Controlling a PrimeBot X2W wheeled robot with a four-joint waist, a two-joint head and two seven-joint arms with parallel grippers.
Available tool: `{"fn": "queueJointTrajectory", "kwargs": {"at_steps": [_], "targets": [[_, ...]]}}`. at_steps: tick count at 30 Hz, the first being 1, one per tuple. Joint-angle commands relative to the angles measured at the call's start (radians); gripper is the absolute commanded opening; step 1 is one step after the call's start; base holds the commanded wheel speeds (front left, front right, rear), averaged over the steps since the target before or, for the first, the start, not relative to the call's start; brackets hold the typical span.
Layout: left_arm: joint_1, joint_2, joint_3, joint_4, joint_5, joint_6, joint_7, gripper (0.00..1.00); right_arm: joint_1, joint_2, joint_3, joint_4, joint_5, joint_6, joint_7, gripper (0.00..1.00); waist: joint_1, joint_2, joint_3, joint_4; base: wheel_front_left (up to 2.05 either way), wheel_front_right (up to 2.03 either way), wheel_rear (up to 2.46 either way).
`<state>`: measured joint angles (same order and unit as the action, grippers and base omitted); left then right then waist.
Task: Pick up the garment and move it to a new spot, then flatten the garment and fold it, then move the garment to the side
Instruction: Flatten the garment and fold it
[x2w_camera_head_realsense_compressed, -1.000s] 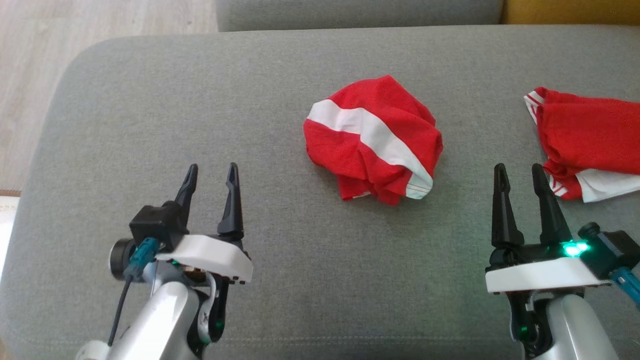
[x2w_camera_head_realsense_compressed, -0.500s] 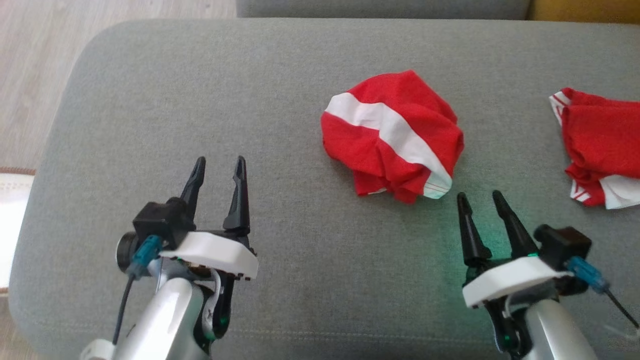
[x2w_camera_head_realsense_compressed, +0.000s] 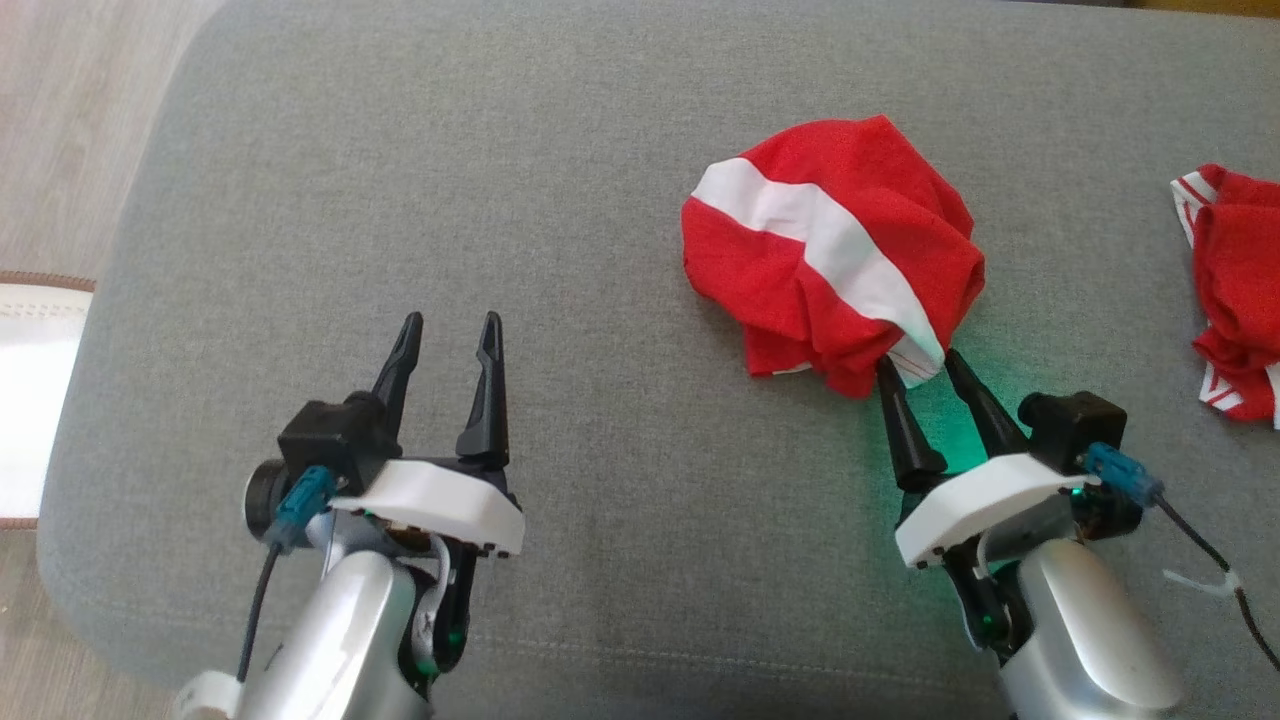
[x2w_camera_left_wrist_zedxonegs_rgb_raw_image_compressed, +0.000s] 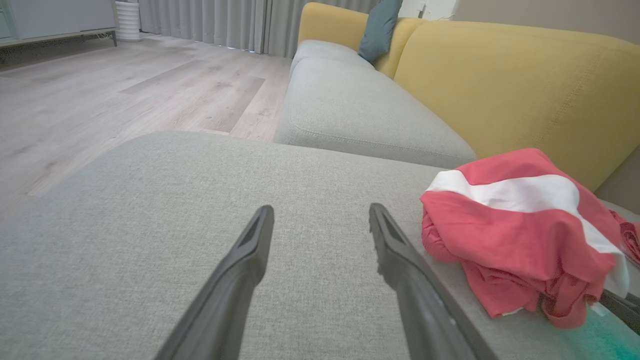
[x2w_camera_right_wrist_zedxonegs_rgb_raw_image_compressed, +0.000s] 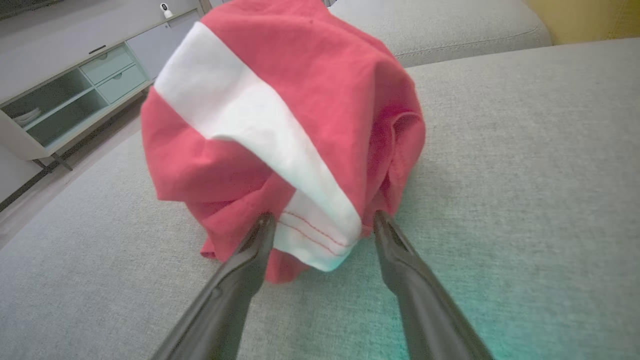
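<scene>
Since a second ago the right gripper (x2w_camera_head_realsense_compressed: 917, 362) has reached the crumpled red-and-white garment (x2w_camera_head_realsense_compressed: 830, 250), its open fingers straddling the white hem, nothing gripped. Off that gripper's right lies a second red garment (x2w_camera_head_realsense_compressed: 1235, 290), well apart. Open too, the left gripper (x2w_camera_head_realsense_compressed: 451, 322) hovers with the garment to its right. Beneath is the grey cushion (x2w_camera_head_realsense_compressed: 500, 200); left wrist view adds a yellow backrest (x2w_camera_left_wrist_zedxonegs_rgb_raw_image_compressed: 500, 85) and wood floor (x2w_camera_left_wrist_zedxonegs_rgb_raw_image_compressed: 100, 90), right wrist view a cabinet (x2w_camera_right_wrist_zedxonegs_rgb_raw_image_compressed: 65, 100)

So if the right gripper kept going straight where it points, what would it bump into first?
The garment. The right gripper is open, with its fingertips on either side of the white hem. It looks close enough that it may be touching the cloth now.
</scene>
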<state>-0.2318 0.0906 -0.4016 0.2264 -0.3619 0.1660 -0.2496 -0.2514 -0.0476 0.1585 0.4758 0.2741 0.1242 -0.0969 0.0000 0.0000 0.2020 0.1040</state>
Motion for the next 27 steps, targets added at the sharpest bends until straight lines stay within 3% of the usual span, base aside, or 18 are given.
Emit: {"fn": "queueJointTrajectory", "kwargs": {"at_steps": [1,11,16,21,27], "targets": [[-0.043,0.003,0.046,-0.025,0.014,-0.006,-0.012,1.00,-0.037,-0.003,0.029,-0.016,0.000,0.007,-0.015,0.00,0.0000,0.0000,0.000,0.000,0.00,0.00,0.00],[-0.025,-0.006,0.088,-0.014,0.029,-0.021,-0.012,1.00,-0.017,-0.003,0.012,-0.035,-0.076,0.007,-0.020,0.00,0.0000,0.0000,-0.048,-0.064,0.00,0.00,0.00],[-0.007,-0.015,0.104,-0.014,0.032,-0.028,-0.012,1.00,0.056,-0.010,-0.018,-0.126,-0.205,0.007,0.019,0.00,0.0000,0.0000,-0.090,-0.112,0.00,0.00,0.00],[0.005,-0.025,0.113,-0.017,0.034,-0.034,-0.012,1.00,0.100,-0.111,-0.033,-0.266,-0.315,0.007,0.065,0.00,0.0000,0.0000,-0.118,-0.147,0.00,0.00,0.00],[0.010,-0.032,0.109,-0.018,0.039,-0.043,-0.012,1.00,0.101,-0.225,-0.071,-0.365,-0.364,0.007,0.096,0.00,0.0000,0.0000,-0.126,-0.168,0.00,0.00,0.00]]}}
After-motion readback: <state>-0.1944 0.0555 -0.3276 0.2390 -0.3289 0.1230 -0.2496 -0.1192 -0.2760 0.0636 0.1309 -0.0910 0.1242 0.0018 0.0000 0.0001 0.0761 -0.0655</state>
